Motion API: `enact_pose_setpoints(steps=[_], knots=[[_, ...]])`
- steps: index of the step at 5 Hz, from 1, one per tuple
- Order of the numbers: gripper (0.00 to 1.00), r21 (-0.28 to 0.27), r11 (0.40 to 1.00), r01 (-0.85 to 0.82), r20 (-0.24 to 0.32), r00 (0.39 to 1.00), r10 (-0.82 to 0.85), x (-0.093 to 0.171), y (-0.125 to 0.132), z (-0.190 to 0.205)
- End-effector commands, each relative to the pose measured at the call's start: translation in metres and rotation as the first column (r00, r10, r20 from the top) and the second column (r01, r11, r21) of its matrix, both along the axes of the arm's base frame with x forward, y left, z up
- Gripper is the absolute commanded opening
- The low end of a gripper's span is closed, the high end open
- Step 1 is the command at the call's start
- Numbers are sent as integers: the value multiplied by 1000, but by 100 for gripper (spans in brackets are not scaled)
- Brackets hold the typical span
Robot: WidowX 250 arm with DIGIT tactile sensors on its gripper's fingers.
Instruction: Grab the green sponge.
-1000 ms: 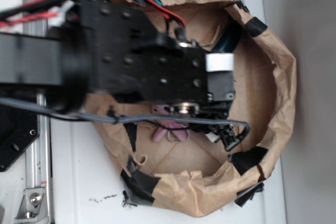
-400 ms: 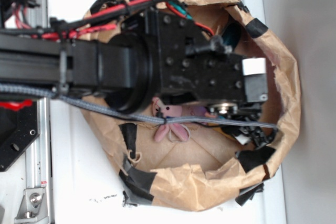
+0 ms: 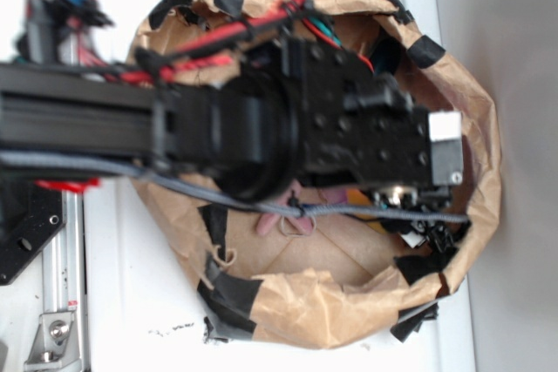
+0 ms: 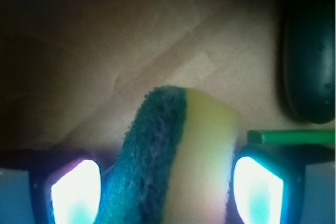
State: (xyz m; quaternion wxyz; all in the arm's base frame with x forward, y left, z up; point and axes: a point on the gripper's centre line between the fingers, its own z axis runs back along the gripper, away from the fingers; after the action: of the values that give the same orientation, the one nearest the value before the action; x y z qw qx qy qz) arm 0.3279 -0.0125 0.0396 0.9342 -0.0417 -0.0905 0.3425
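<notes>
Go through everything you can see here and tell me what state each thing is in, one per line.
Green sponge with yellow foam layer: standing on edge between the fingers, pads close on both sides.
Gripper: around the sponge; full closure unclear.
Brown paper bin: open-topped, crumpled, taped.
Dark teal rounded object: lying on the bin floor.
Pink plush bunny: lying down, mostly hidden by the arm.

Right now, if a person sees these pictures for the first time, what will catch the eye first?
In the wrist view, the sponge fills the lower middle, dark green on its left and yellow on its right, standing between the two bright fingers of the gripper. In the exterior view, the big black arm reaches from the left over a crumpled brown paper bin patched with black tape. A dark rounded object lies at the upper right of the wrist view.
</notes>
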Motion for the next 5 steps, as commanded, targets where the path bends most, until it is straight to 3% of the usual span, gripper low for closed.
enact_pose_setpoints(steps=[1, 2, 3, 4, 5], knots=[[84, 16, 999, 43, -56, 998, -42, -15, -20, -18], [0, 55, 987, 151, -103, 984, -145, -27, -27, -10], [0, 80, 950, 301, -121, 949, -290, -35, -30, 8], [0, 20, 850, 527, -42, 850, -526, -50, -18, 57], [0, 26, 770, 637, -49, 771, -635, -59, 1, 91]])
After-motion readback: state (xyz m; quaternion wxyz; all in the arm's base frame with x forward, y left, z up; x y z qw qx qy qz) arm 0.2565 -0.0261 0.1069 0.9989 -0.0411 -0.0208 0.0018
